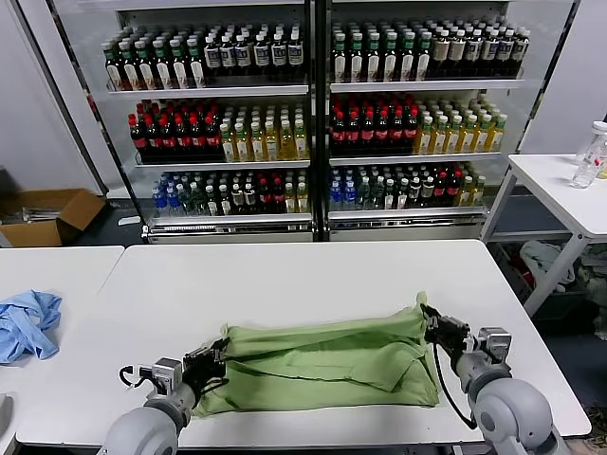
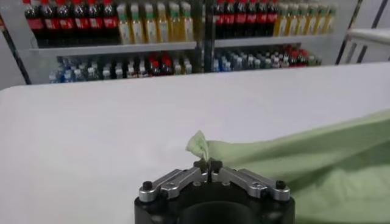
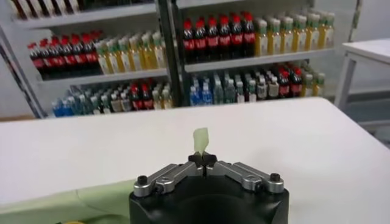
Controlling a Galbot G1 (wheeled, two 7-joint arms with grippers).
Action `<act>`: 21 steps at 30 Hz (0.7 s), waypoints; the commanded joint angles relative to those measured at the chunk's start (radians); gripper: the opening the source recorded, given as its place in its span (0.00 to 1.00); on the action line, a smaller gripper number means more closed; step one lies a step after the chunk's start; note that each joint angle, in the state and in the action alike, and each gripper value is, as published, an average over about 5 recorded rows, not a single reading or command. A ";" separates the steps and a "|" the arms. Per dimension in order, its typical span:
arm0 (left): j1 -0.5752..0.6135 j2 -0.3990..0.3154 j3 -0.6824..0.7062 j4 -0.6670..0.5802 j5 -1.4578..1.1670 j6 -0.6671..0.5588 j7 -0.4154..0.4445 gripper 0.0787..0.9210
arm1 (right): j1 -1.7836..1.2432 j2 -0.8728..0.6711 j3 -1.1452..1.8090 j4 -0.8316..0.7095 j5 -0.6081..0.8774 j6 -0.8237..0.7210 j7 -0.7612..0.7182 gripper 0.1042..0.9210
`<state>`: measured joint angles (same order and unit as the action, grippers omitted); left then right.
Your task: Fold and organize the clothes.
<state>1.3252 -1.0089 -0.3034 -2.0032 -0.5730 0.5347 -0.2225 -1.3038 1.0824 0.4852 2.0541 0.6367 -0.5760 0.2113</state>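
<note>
The large light green soft-fabric T-shirt [image 1: 327,365] lay folded lengthwise on the white rectangular table [image 1: 313,275], toward the table's 6 o'clock edge. We noted the left gripper [image 1: 216,354] clenched on the shirt's 9 o'clock corner and the right gripper [image 1: 430,320] clenched on its 3 o'clock corner. A crumpled light blue garment [image 1: 27,322] sat on the adjoining table at 9 o'clock.
</note>
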 commanded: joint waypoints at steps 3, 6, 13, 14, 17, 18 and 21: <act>0.045 -0.036 0.006 0.001 0.171 -0.040 -0.016 0.10 | -0.051 0.036 -0.039 0.018 -0.083 0.017 -0.004 0.19; 0.076 -0.068 0.001 -0.037 0.247 -0.119 -0.097 0.21 | -0.076 0.034 -0.031 0.050 -0.092 0.049 -0.010 0.29; 0.146 -0.181 -0.004 -0.009 0.496 -0.183 -0.246 0.46 | -0.144 0.025 -0.004 0.098 -0.126 0.096 -0.020 0.55; 0.157 -0.192 -0.003 0.000 0.502 -0.171 -0.251 0.50 | -0.151 0.025 -0.002 0.102 -0.132 0.098 -0.022 0.58; 0.185 -0.208 0.003 0.009 0.450 -0.124 -0.245 0.61 | -0.164 0.023 0.000 0.108 -0.141 0.102 -0.024 0.69; 0.188 -0.210 0.004 0.009 0.415 -0.110 -0.240 0.64 | -0.166 0.023 0.001 0.108 -0.142 0.103 -0.024 0.72; 0.184 -0.211 0.000 0.009 0.304 -0.078 -0.224 0.74 | -0.169 0.023 0.001 0.110 -0.140 0.104 -0.024 0.82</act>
<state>1.4479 -1.1462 -0.3005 -2.0078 -0.2453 0.4265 -0.3791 -1.4370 1.1002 0.4865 2.1437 0.5220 -0.4902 0.1893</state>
